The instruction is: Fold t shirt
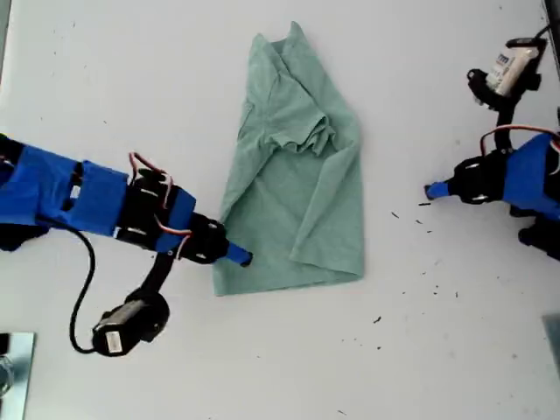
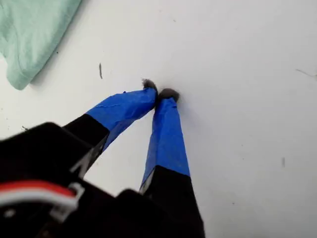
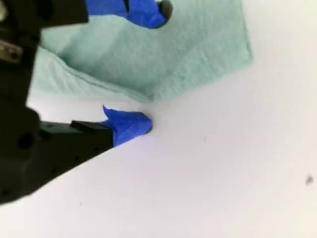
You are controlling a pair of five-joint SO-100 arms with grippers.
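The pale green t shirt [image 1: 297, 184] lies partly folded lengthwise in the middle of the white table, with a sleeve bunched on top. My second gripper [image 1: 242, 257] is at the shirt's near corner on the exterior view's left. It is open [image 3: 143, 69], one fingertip [image 3: 148, 12] over the cloth [image 3: 163, 54] and the other [image 3: 131, 126] on bare table beside the hem. My first gripper [image 1: 435, 190] rests on bare table toward the exterior view's right, apart from the shirt. It is shut [image 2: 158, 94] with nothing between its tips, and a shirt corner [image 2: 34, 34] shows off to one side.
Small dark specks [image 1: 435, 287] dot the table between the shirt and the first arm. A shiny object [image 1: 13, 372] sits at the exterior view's lower left corner. The second arm's cable and camera [image 1: 122, 325] hang near the front edge.
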